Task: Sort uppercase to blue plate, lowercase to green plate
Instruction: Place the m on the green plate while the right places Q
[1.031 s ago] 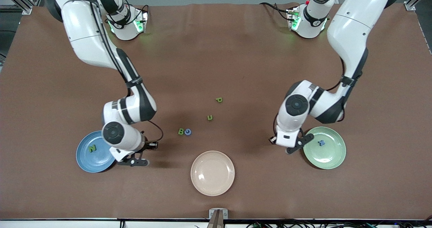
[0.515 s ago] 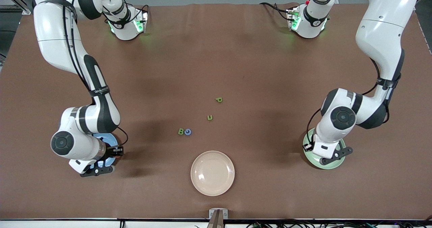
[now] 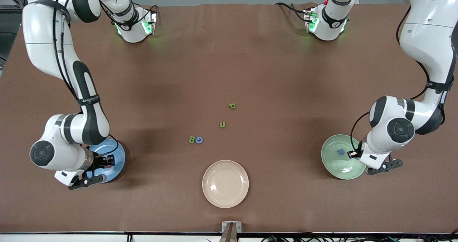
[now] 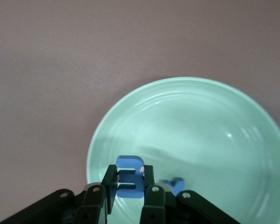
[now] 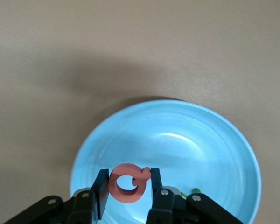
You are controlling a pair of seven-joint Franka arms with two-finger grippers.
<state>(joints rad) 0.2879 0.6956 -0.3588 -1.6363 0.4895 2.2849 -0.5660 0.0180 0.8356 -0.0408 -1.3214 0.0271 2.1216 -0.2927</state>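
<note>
Cream plate (image 3: pixel 225 183) nearest front camera. Right gripper (image 5: pixel 127 190) over blue plate (image 5: pixel 214 140), fingers pinching pinkish-red Q (image 5: pixel 127 183), clear only at wrist. Left gripper (image 4: pixel 129 186) over green plate (image 4: pixel 214 121), clamping blue m (image 4: pixel 129 179); blue x (image 3: pixel 341 151) inside. B (image 3: pixel 192 139), G (image 3: pixel 199 140), u (image 3: pixel 222 125), p (image 3: pixel 232 106) mid-tabletop.

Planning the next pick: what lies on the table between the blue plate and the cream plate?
Nothing: in the front view the brown mat is bare between the blue plate and the cream plate.
</note>
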